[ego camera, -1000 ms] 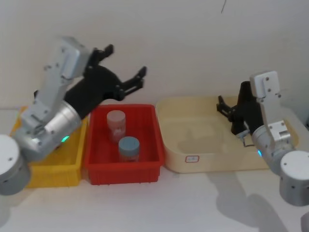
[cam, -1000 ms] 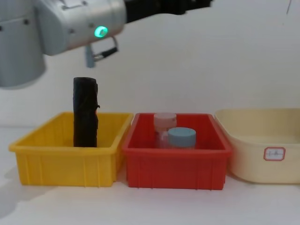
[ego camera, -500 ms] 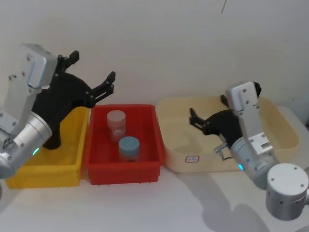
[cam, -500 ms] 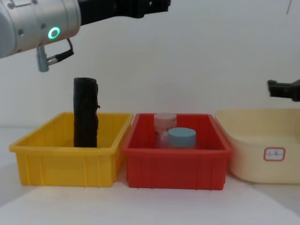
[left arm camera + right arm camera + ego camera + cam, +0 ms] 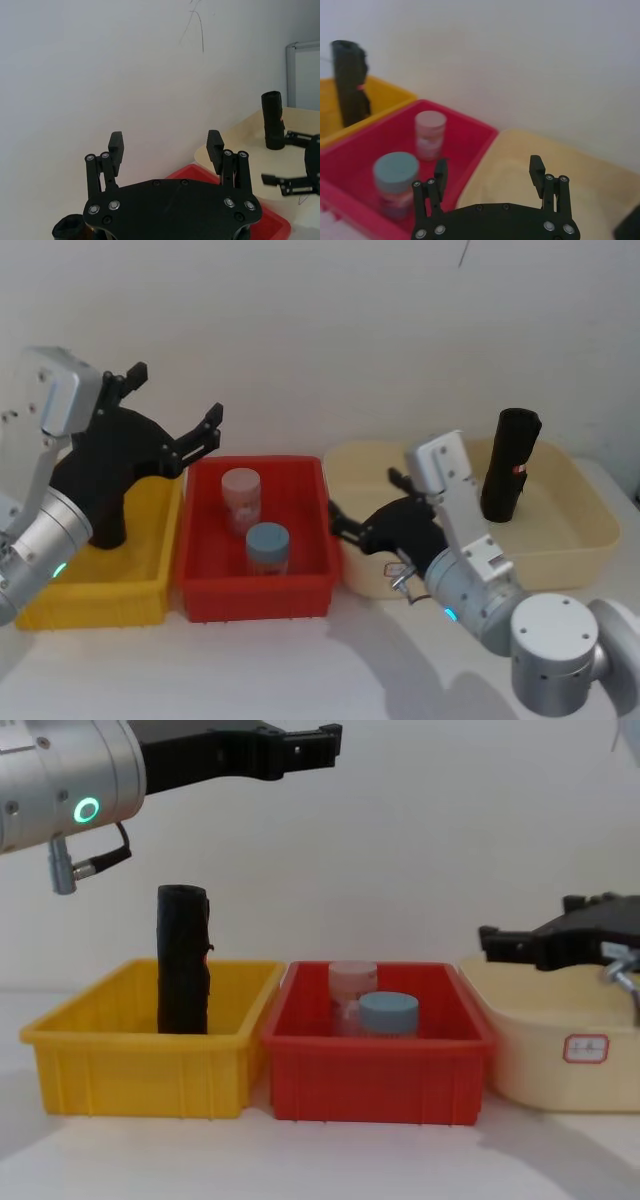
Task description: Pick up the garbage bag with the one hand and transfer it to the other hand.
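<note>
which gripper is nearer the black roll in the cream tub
Right. The right gripper is at the cream tub's left rim, the black roll toward its right; the left gripper is high beyond the red bin.

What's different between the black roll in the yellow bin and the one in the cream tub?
The yellow-bin roll has a ragged flap jutting from its side; the cream-tub roll has a small loose flap too. The yellow-bin roll stands on the robot's left, the cream-tub roll on its right. Both are black cylinders standing on end.
</note>
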Robot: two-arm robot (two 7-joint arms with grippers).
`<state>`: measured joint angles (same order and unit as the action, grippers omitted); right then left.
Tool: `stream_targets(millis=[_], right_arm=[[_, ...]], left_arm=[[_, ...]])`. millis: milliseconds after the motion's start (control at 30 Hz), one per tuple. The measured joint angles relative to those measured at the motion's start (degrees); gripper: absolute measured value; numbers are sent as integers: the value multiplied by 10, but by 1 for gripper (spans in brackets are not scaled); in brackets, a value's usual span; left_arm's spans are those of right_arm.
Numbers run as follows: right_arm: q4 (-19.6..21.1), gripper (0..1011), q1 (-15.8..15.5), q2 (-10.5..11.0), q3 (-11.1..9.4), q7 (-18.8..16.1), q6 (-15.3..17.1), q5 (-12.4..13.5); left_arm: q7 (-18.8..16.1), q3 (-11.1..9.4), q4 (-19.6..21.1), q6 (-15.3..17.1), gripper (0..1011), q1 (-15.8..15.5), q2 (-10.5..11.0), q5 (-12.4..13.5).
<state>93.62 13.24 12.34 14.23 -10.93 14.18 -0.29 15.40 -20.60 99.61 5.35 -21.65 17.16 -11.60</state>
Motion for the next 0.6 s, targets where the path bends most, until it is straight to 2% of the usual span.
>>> stream_targets(millis=[333,600], right_arm=[[-9,1000,5,-11,20,-36,25,17],[-17,1000,12,-20,31,-67,53,43]], left_arm=[[-1,3,4,4,1000,6,2,-1],[-2,4,6,5,1001,8,3,-1]])
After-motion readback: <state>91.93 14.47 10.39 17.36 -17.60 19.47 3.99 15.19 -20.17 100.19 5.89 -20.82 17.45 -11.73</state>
